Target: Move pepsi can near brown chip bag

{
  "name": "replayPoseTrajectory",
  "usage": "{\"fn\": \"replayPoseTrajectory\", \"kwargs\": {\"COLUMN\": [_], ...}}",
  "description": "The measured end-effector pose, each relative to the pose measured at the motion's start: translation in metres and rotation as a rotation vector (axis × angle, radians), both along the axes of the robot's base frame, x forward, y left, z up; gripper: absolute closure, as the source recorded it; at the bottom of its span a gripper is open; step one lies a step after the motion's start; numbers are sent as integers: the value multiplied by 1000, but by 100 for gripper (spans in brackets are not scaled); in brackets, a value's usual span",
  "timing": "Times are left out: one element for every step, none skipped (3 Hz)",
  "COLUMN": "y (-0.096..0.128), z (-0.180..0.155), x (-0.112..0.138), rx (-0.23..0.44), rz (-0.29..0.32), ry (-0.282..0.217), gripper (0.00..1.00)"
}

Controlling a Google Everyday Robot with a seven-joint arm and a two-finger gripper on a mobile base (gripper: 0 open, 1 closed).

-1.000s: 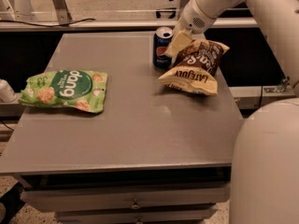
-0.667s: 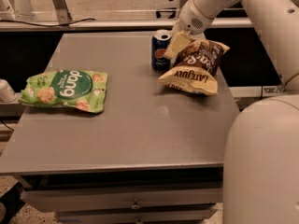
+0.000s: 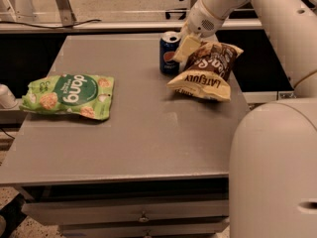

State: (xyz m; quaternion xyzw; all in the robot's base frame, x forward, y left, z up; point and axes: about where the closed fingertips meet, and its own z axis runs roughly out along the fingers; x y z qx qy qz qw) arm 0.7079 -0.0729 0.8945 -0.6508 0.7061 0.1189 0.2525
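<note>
The pepsi can (image 3: 170,53) stands upright near the far edge of the grey table (image 3: 148,128). It is dark blue with a silver top. The brown chip bag (image 3: 204,71) lies right beside it on the right, touching or almost touching, with its cream-yellow lettered end toward me. My gripper (image 3: 184,46) comes down from the upper right on the white arm (image 3: 218,4). It sits at the can's right side, over the left edge of the bag. It partly hides the can's right side.
A light-green "dang" bag (image 3: 68,95) lies flat at the table's left side. A small white object (image 3: 6,97) sits just off the left edge. My white body (image 3: 275,167) fills the lower right. Drawers (image 3: 129,214) run below the table front.
The can and my gripper have shifted very slightly left. My white body takes up more of the lower right. The bags have not moved.
</note>
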Motion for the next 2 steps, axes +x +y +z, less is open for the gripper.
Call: {"fn": "replayPoseTrajectory", "kwargs": {"y": [0,-2], "z": [1,3], "x": [0,-1], "rx": [-2,-2], "rz": [14,14], "ry": [-1,-3], "gripper": [13,0]}}
